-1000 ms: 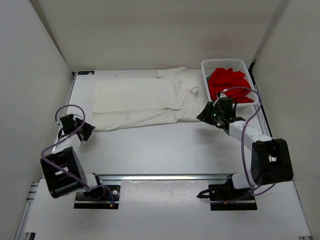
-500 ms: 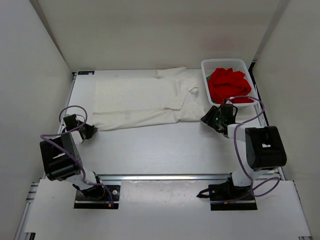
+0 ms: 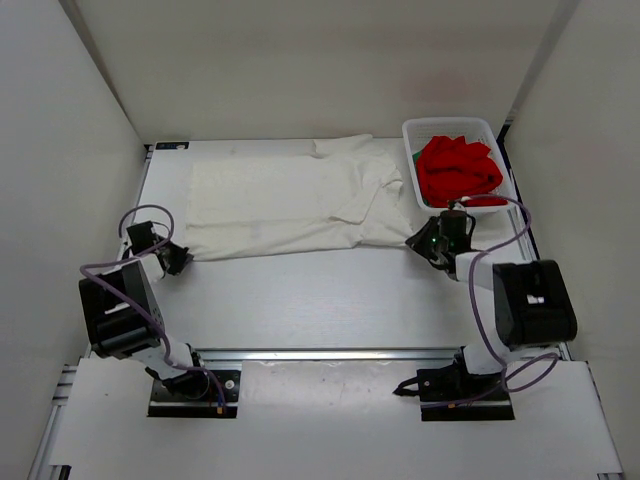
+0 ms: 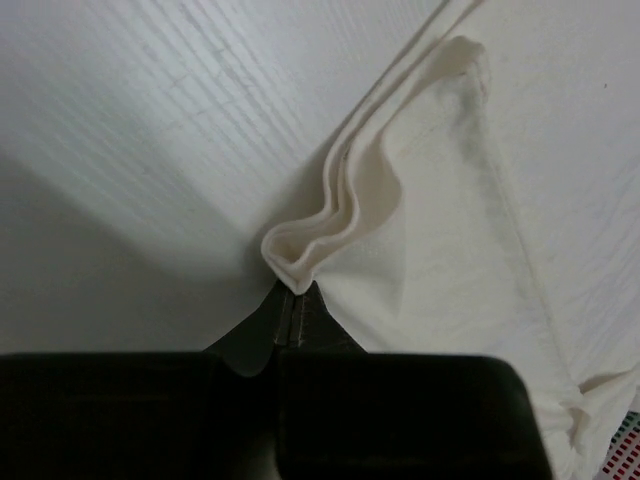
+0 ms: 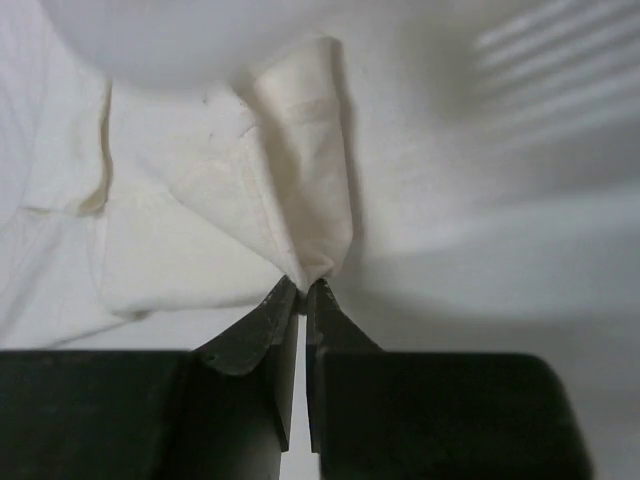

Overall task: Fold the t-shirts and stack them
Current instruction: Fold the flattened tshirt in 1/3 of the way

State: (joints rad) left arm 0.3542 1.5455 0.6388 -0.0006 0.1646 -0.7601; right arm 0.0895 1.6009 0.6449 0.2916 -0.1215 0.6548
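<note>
T-shirt of plain white cloth [image 3: 290, 205]: lying spread flat across the far half of the pale table [image 3: 320, 300]. Bright red t-shirt [image 3: 455, 168]: sitting crumpled in the white mesh plastic basket [image 3: 450, 121] at far right. Left gripper [image 4: 297, 300]: pinching the white shirt's near-left corner, jaws together on the bunched hem. Right gripper [image 5: 303, 290]: clamping its near-right corner likewise.

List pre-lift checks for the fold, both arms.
1. Left end effector shut on the near-left corner of the white t-shirt: ok.
2. Right end effector shut on its near-right corner: ok.
3. All cloth layers caught in each pinch: cannot tell.
4. White t-shirt spread flat on the table: ok, slight wrinkles near the sleeve.
5. Red t-shirt inside the basket, not on the white t-shirt: ok.
</note>
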